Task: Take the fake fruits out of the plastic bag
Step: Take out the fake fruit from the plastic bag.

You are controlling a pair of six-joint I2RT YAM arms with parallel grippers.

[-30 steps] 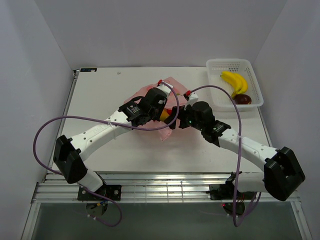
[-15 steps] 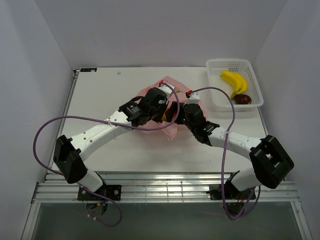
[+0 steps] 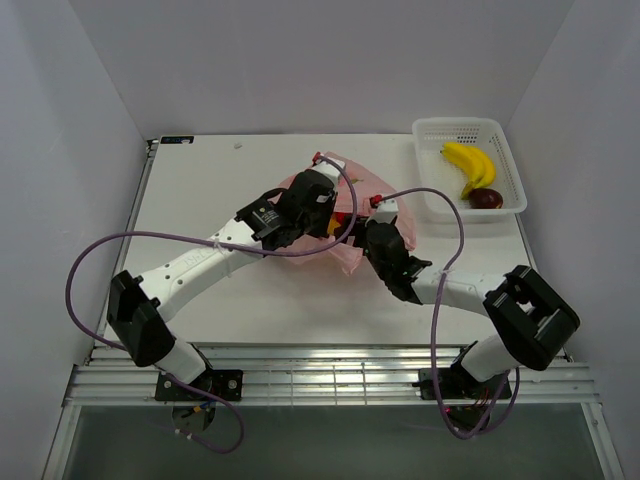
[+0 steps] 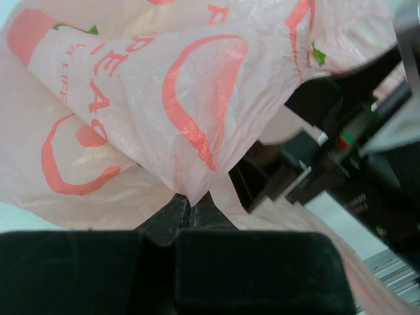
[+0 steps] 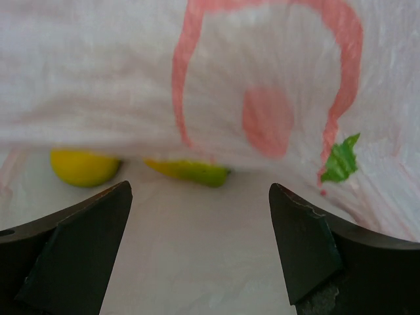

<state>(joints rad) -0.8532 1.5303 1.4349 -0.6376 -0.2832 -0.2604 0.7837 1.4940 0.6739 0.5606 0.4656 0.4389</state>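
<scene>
The left gripper (image 4: 189, 207) pinches the plastic bag (image 4: 164, 98); the right gripper (image 5: 200, 197), jaws wide, faces the yellow-green fruit (image 5: 190, 172) at twelve o'clock, its length running nine-to-three.

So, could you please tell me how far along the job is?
A banana and a dark fruit lie in the basket. The left gripper pinches the bag up; the right gripper is open at its mouth. A yellow fruit and a yellow-green fruit are still inside.
</scene>
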